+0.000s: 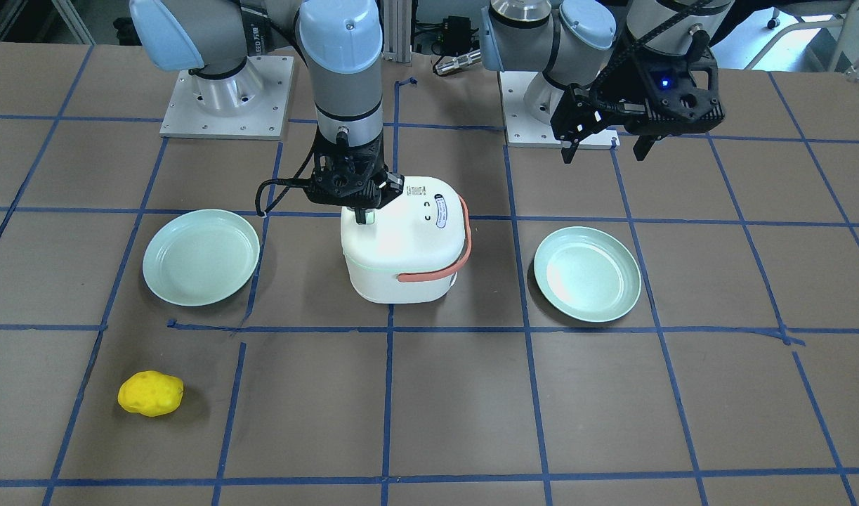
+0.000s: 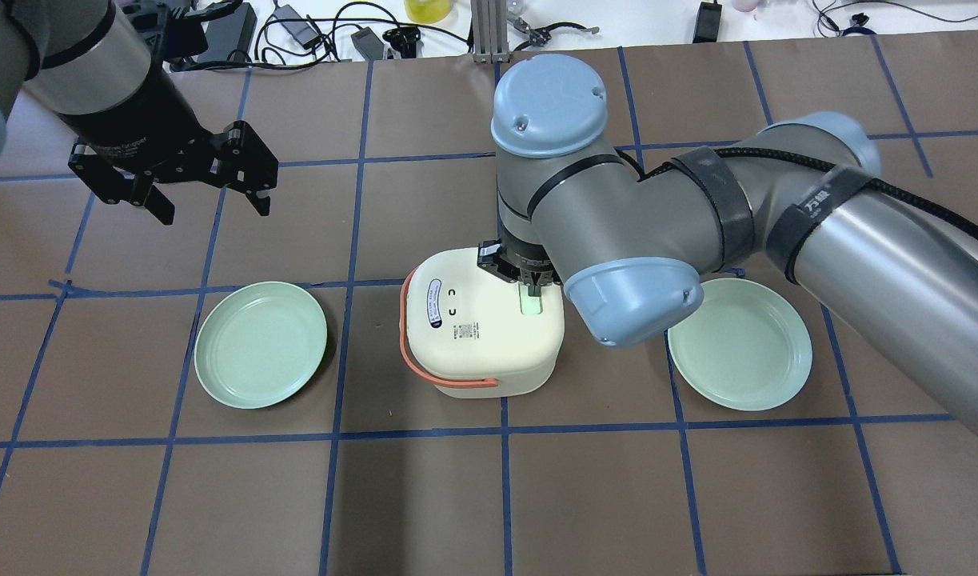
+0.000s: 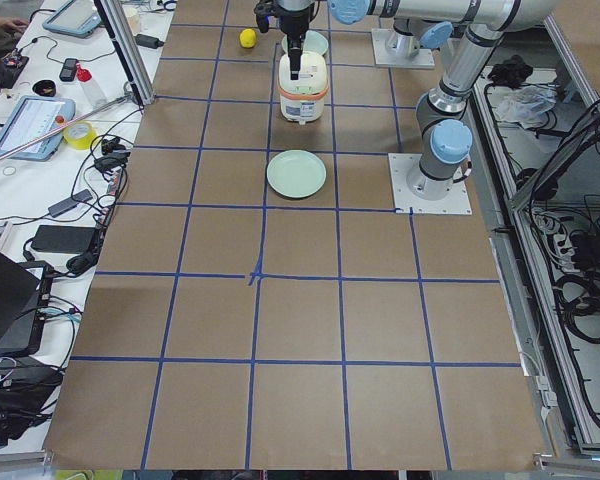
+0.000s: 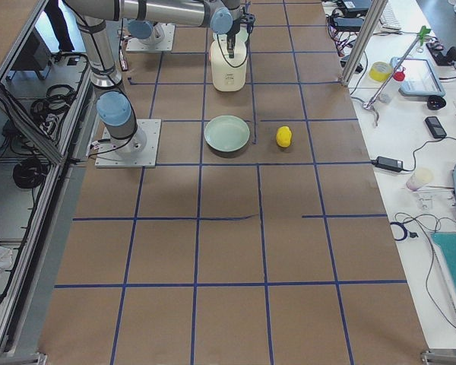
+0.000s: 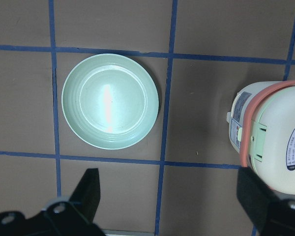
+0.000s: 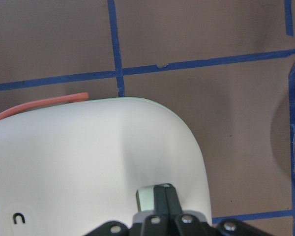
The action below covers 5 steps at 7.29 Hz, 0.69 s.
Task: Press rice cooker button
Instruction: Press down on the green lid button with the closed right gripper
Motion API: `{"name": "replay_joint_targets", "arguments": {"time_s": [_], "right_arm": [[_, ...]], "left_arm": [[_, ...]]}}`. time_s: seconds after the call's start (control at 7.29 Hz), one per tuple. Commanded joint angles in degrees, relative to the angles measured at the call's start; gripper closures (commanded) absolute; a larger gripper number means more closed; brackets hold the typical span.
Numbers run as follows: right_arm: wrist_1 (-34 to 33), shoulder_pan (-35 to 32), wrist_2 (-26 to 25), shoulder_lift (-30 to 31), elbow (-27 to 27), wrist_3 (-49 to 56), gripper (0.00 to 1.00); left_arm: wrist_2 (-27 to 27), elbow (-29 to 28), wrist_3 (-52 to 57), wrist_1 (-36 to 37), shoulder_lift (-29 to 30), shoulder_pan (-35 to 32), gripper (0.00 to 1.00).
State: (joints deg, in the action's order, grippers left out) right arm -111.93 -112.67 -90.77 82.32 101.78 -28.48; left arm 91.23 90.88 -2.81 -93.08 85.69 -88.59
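Overhead view, read left to right. Upper left of frame: the left gripper (image 2: 214,210) hangs above the brown table (image 2: 584,496), jaws spread wide, nothing between them. It is well apart from the rice cooker.

Left of centre: a green plate (image 2: 261,344) lies flat on the table, just beside the cooker's left flank, not touching it.

Centre: the white rice cooker (image 2: 473,336) stands upright, lid down, with its orange handle (image 2: 413,360) folded around the left and lower sides. The pale green button (image 2: 529,304) sits on the lid's right part.

Directly over that button: the right gripper (image 2: 528,286) points straight down with its fingers closed against each other, gripping nothing. In the right wrist view the joined fingertips (image 6: 165,196) lie on the button, covering its right part.

Right of centre: a second green plate (image 2: 739,344), partly under the right arm.

Front-facing view, lower left: a yellow lumpy object (image 1: 150,393), well apart from the cooker.
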Motion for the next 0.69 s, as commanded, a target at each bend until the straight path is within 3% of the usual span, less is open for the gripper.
{"name": "replay_joint_targets", "arguments": {"time_s": [0.0,0.27,0.41,0.55], "right_arm": [[0.05,0.00,-0.02,-0.05,-0.09,0.00,0.84],[0.74,0.17,-1.07,0.91,-2.79,-0.35,0.27],[1.97,0.70,-1.16,1.09,-5.59,-0.27,0.09],[4.94,1.49,-1.25,1.18,-8.93,0.61,0.03]], "left_arm": [[0.00,0.00,0.00,0.00,0.00,0.00,0.00],[0.00,0.00,0.00,0.00,0.00,0.00,0.00],[0.00,0.00,0.00,0.00,0.00,0.00,0.00],[0.00,0.00,0.00,0.00,0.00,0.00,0.00]]}}
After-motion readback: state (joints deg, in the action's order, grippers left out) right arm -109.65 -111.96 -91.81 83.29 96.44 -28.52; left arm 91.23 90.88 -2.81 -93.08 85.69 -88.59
